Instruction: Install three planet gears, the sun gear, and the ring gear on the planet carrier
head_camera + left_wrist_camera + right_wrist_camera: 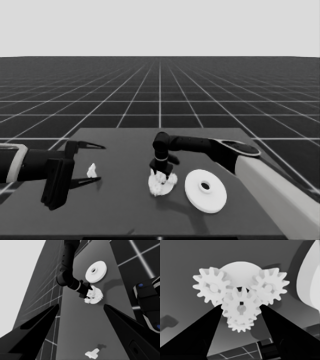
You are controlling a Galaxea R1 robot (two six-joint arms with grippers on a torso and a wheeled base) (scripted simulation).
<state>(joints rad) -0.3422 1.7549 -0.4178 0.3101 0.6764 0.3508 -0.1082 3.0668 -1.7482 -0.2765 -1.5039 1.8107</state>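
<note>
White parts sit on the dark desk (pixel 125 210) in the head view. The right end effector (pixel 161 173) points straight down at the smaller round part (pixel 162 186), which lies just beside the larger round part (pixel 205 190), on the side toward the left arm. Its fingertips are down among the gears on that smaller part; from this camera the gears merge into one white cluster. The left end effector (pixel 95 162) waits well apart from the smaller round part, near the desk's left end, fingers spread wide, with the thin white piece (pixel 92 171) lying on the desk between them and untouched.

Left wrist view: the left fingers (pixel 37 340) stand far apart. The thin white piece (pixel 92 353) lies between them on the desk. Farther off, the right end effector (pixel 87 293) is at the smaller round part (pixel 96 297), with the larger round part (pixel 96 271) just beyond it, near but apart.

Right wrist view: the right fingers (pixel 210 332) are set at a narrow gap around the centre gear (pixel 241 308), which sits over the middle of the smaller round part (pixel 237 270). Three more gears lie around it: one on each side (pixel 212 287) (pixel 269 287) and one partly hidden under it (pixel 239 325). Whether the fingers press the centre gear or only flank it, I cannot tell. The larger round part's rim (pixel 310 277) shows just beside the smaller one
</note>
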